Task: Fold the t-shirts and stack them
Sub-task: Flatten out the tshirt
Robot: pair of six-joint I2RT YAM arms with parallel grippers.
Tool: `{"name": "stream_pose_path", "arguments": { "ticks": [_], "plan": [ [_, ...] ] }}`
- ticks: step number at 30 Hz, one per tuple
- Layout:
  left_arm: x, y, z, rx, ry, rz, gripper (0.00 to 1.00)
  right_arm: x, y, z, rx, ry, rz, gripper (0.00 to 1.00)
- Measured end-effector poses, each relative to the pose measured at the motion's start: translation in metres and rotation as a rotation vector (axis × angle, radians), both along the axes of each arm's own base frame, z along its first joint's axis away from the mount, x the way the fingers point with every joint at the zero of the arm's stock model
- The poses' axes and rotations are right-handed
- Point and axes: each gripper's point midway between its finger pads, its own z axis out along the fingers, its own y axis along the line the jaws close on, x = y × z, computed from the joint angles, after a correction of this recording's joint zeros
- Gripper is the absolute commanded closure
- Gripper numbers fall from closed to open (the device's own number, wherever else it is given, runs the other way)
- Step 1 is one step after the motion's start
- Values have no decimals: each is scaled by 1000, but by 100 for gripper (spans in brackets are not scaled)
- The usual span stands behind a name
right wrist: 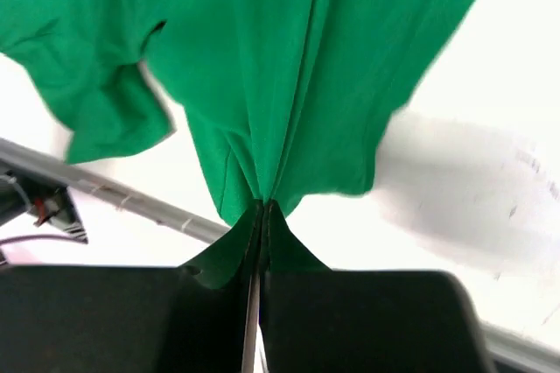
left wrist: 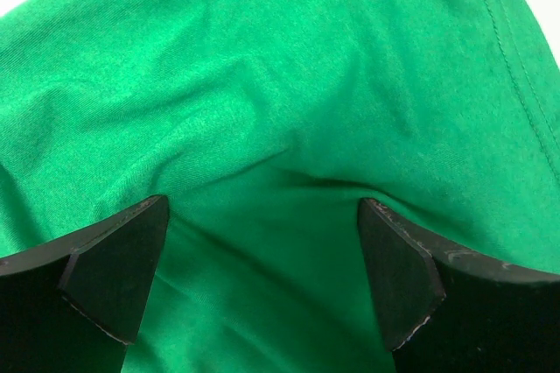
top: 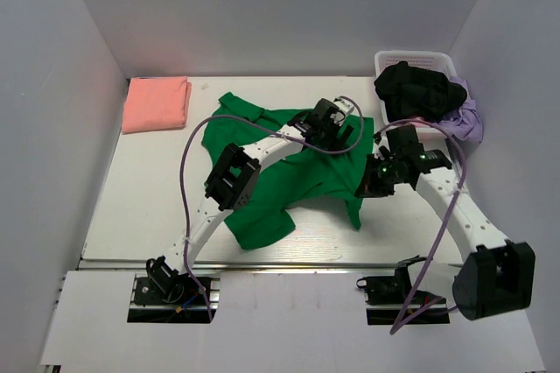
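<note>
As I am watching from above, the green t-shirt (top: 306, 182) is lying crumpled under both pincers, the folded salmon-pink t-shirt (top: 156, 103) sitting well to their left. The left gripper (left wrist: 262, 277) is gaping apart, green cloth just ahead. The right gripper (right wrist: 261, 215) is clamping a green fold.

Left arm (top: 229, 179): mounted at the near left, elbow raised, forearm reaching right and away toward the middle.
Left end effector (left wrist: 262, 268): spread wide, dark fingers (left wrist: 118, 272) well apart, poised over the green t-shirt (left wrist: 289, 84); contact not discernible.
Right arm (top: 464, 214): mounted at the near right, bowed outward, forearm angled back toward the left.
Right end effector (right wrist: 262, 213): pressed closed, pinching a gathered fold of the same cloth.
</note>
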Motion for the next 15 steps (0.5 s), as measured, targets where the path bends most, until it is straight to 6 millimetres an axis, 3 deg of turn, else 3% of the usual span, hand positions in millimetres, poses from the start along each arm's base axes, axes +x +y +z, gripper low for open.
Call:
{"name": "stream_pose_path", "arguments": {
  "ticks": [1,4,8,11,15],
  "plan": [
    [0,0,0,1,1,-1,1,-5,0,5,7,-5,1,86],
    [-1,0,0,1,2,0,1,-27,4,8,55,45,7,65],
    [-1,-1,0,1,2,-1,1,-65,3,-14,68,195,19,48],
    [-1,0,0,1,1,-1,1,-71,2,-16,62,222,35,44],
    [-1,0,0,-1,0,0,1,-59,-6,-12,12,172,16,43]
  ]
}}
